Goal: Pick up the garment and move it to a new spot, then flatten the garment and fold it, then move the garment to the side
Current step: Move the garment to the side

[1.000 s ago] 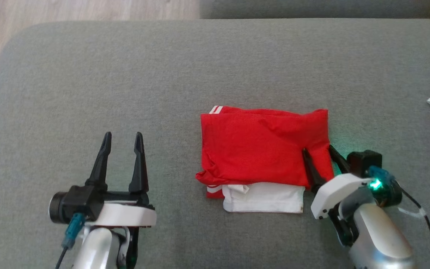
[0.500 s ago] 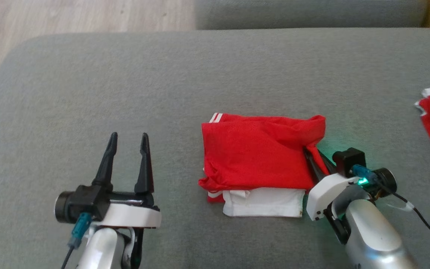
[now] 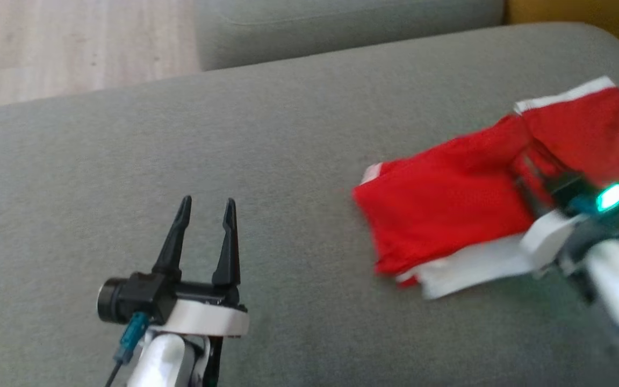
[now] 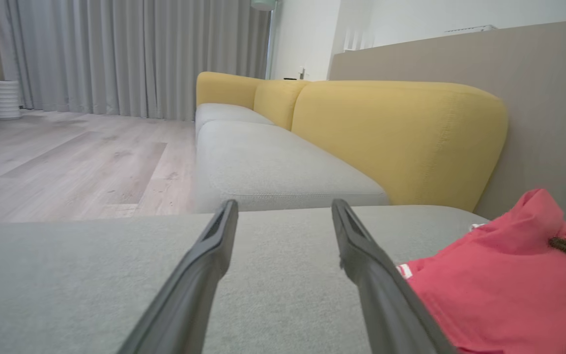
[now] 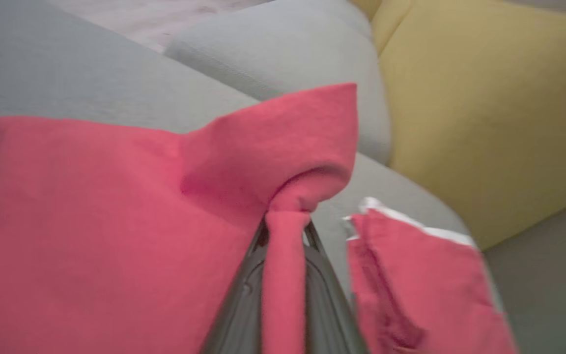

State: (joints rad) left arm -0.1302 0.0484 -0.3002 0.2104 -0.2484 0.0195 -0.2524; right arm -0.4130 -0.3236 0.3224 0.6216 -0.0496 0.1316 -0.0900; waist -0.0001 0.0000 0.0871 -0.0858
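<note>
Folded red garment (image 3: 444,215) is laid on the grey seat cushion (image 3: 234,134), right of centre in the head view. Its long axis is set roughly left-to-right, tilted, with the right end farther away and pulled up into a peak. A white layer (image 3: 470,269) is exposed along the near edge. The right gripper (image 5: 285,231) is clamped on a bunched fold at that right end. The left gripper (image 3: 206,207) is spread wide, nothing held, well apart from the garment. A second red piece (image 5: 410,275) is seen just beside; contact cannot be told. The right arm is smeared by motion blur in the head view, and the fingertips are hidden by cloth.
</note>
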